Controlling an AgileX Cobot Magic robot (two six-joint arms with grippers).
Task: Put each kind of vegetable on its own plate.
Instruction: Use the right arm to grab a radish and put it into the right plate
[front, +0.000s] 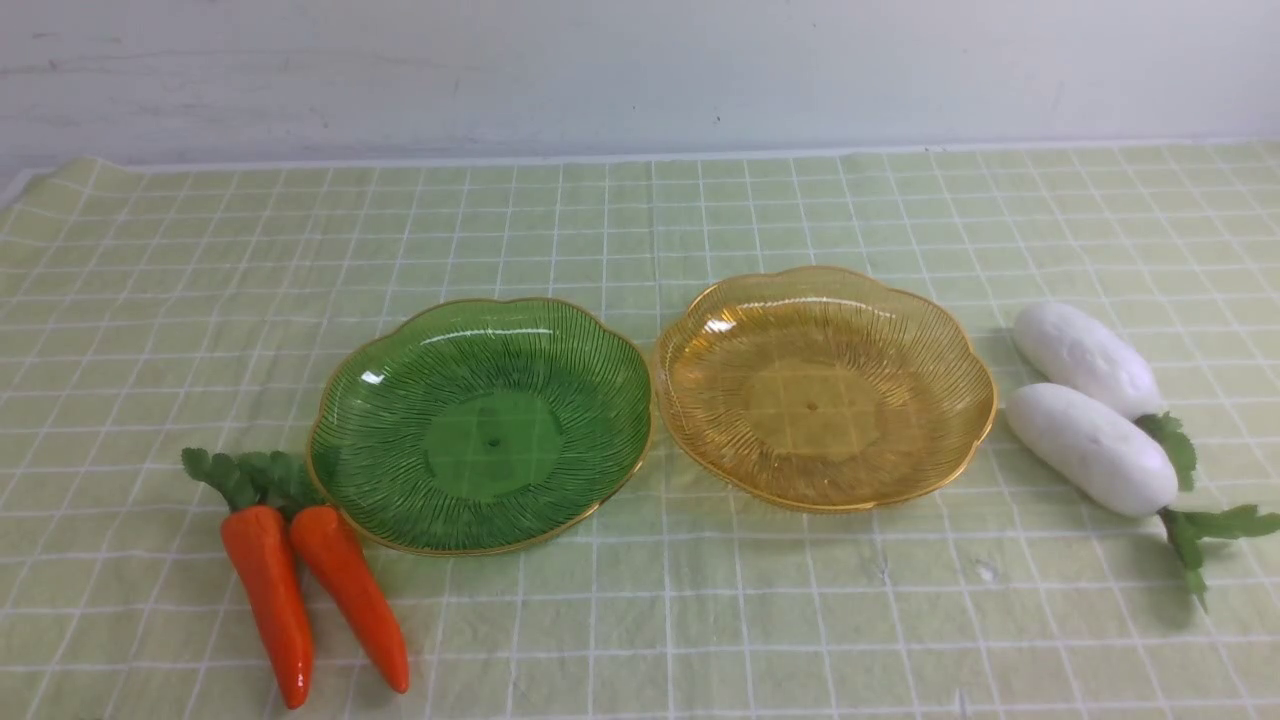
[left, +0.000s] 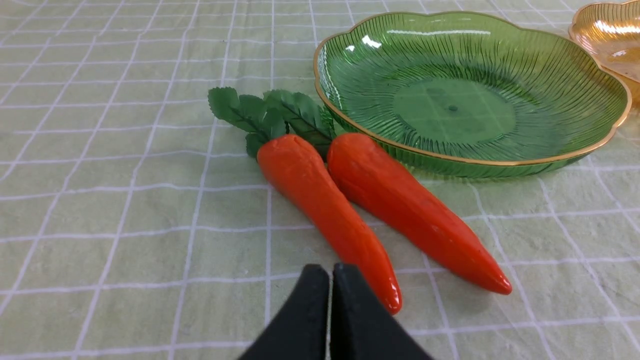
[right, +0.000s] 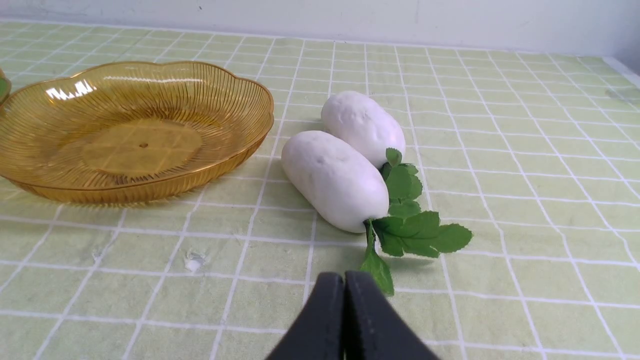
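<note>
Two orange carrots (front: 268, 598) (front: 350, 592) lie side by side on the cloth at the front left, leaves against the green plate (front: 400, 380). The amber plate (front: 950, 345) sits right of it, both empty. Two white radishes (front: 1085, 358) (front: 1090, 448) lie right of the amber plate. Neither gripper shows in the front view. My left gripper (left: 330, 270) is shut and empty, just short of the carrot tips (left: 320, 200) (left: 410, 205). My right gripper (right: 344, 277) is shut and empty, near the radish leaves (right: 415, 230), with the radishes (right: 334, 180) (right: 362, 125) beyond.
A green checked cloth (front: 640, 620) covers the table up to a white wall (front: 640, 70) at the back. A small white scuff (right: 192, 261) marks the cloth near the amber plate (right: 240, 90). The green plate (left: 350, 120) touches the carrot leaves.
</note>
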